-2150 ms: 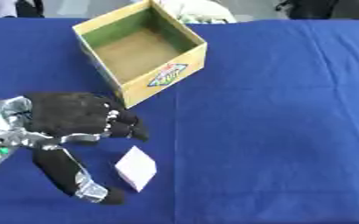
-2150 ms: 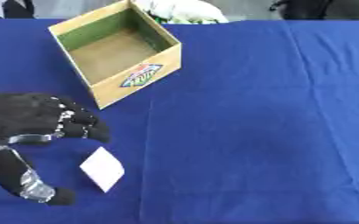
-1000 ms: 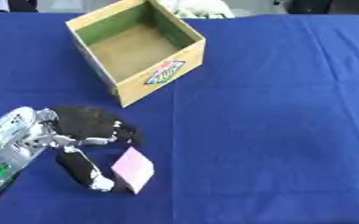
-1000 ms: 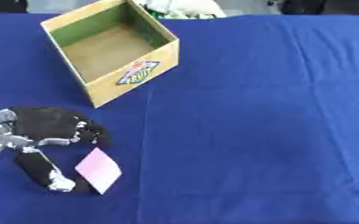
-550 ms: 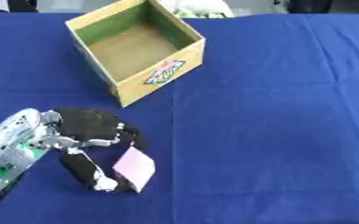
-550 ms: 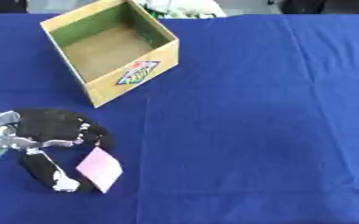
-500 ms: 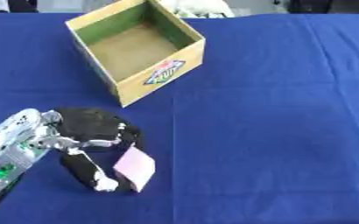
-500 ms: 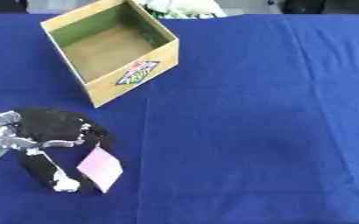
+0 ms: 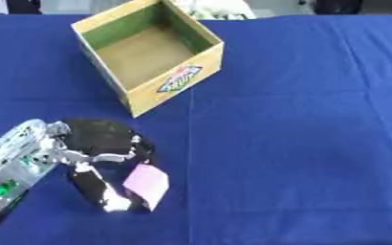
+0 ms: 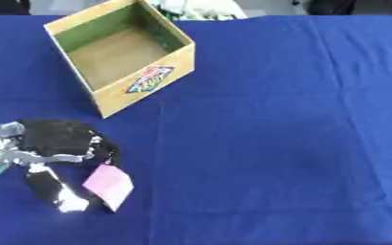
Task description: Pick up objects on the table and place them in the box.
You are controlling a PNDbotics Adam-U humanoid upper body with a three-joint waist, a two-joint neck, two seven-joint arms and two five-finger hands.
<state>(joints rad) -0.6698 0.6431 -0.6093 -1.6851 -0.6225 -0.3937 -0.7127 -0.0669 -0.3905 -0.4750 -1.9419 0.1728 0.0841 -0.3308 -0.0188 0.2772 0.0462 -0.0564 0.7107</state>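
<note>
Pink cube (image 9: 147, 184) pinched by left hand (image 9: 99, 143), open box (image 9: 147, 51) beyond

head stereo pair, downward (same scene)
</note>
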